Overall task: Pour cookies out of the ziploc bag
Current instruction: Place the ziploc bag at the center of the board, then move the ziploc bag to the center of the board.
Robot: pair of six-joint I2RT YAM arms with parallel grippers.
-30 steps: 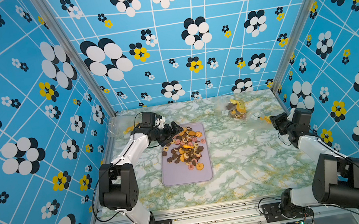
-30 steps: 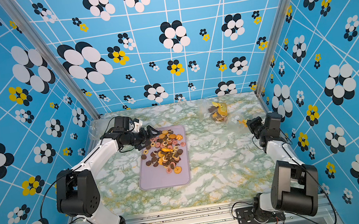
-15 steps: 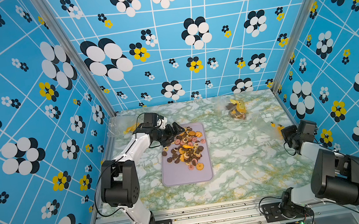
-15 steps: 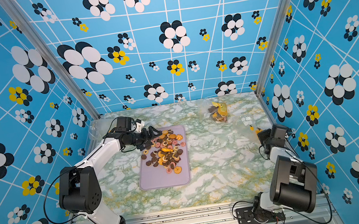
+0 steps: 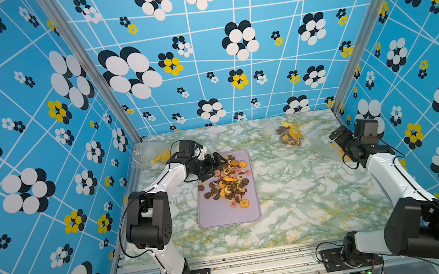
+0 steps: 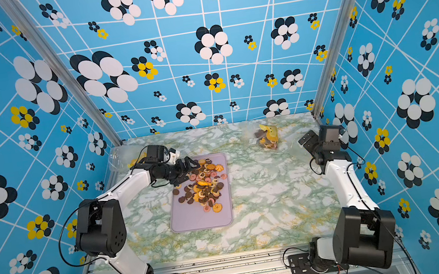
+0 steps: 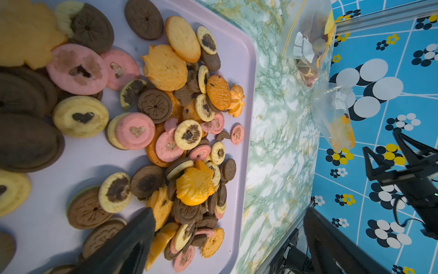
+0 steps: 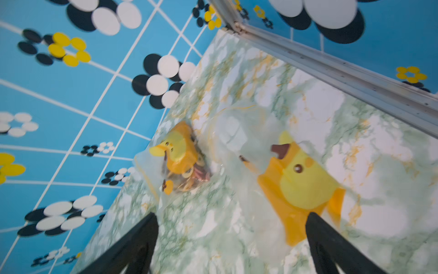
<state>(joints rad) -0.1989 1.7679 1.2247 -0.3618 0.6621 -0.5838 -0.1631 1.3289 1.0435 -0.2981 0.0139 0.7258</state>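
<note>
On the marble table [image 5: 295, 191] there is one lilac tray [image 5: 225, 217] in the middle. The cookies [image 5: 227, 182] lie over its far and middle parts and into the near half in a loose heap of brown, orange, pink and pale pieces, too many and too overlapped to count. The left gripper [image 7: 227, 210] is over the far left corner of the tray, jaws spread wide and holding nothing. One finger [image 7: 132, 234] covers part of the heap in the left wrist view, and I cannot tell if it touches. There are three clear bags. One bag [image 5: 149, 156] lies in the far left corner behind the left arm. A second bag [image 5: 286, 136], far and right of the tray, has a few cookies inside. A third bag [image 8: 237, 135] lies by the right wall with a yellow flat piece [image 8: 301, 185] inside. The right gripper [image 8: 231, 215] hangs above this bag, jaws released, gripping nothing.
</note>
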